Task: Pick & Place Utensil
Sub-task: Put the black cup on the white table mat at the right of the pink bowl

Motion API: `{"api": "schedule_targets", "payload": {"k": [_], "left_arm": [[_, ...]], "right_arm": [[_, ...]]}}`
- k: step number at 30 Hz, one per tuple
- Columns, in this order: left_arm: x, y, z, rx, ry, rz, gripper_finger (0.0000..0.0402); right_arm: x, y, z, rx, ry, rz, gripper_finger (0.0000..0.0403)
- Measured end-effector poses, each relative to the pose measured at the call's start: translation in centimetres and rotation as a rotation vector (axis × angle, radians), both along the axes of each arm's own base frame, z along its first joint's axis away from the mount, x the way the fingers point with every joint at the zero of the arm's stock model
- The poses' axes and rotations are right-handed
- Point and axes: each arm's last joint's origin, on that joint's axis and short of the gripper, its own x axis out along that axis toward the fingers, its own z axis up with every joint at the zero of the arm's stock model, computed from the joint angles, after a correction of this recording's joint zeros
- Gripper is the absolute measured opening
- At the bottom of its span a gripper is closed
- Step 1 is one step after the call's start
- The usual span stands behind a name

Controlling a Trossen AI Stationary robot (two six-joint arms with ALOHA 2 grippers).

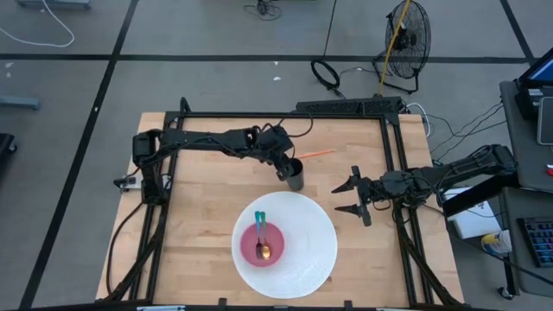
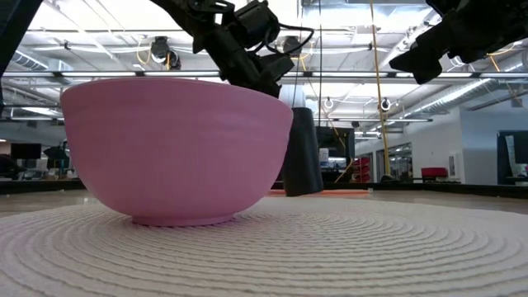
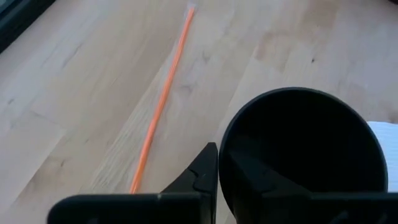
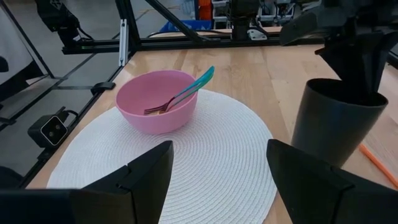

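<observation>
A black cup stands on the wooden table just past the far edge of a round white placemat. My left gripper is shut on the cup's rim. On the placemat sits a pink bowl. A fork with a teal handle lies in it, its handle leaning on the bowl's rim. An orange straw lies flat on the table beyond the cup. My right gripper hovers open to the right of the cup and the placemat, touching nothing. My left gripper holds the black cup by its rim, on the side toward the table's left. One finger is outside the wall and one finger is inside. The fingers come from above, slanting down. The cup leans slightly in the low view; whether its base is off the table I cannot tell.
Black frame rails run along the table's far, left and right sides. Bare wood lies left of the placemat and between the cup and my right gripper. A fan and cables are on the floor beyond the table.
</observation>
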Motion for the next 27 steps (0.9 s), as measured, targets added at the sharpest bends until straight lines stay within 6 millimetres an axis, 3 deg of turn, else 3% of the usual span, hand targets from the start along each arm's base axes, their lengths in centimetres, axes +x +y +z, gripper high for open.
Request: {"api": "schedule_targets", "payload": {"k": [14, 27], "left_arm": [[0.5, -0.1, 0.5, 0.0, -0.07, -0.051, 0.004], [0.3, -0.1, 1.3, 0.025, -0.091, -0.071, 0.0142]], "right_arm": [[-0.1, 0.0, -0.2, -0.009, 0.018, 0.001, 0.0254], [0.0, -0.1, 0.0, 0.008, 0.002, -0.031, 0.0254]]}}
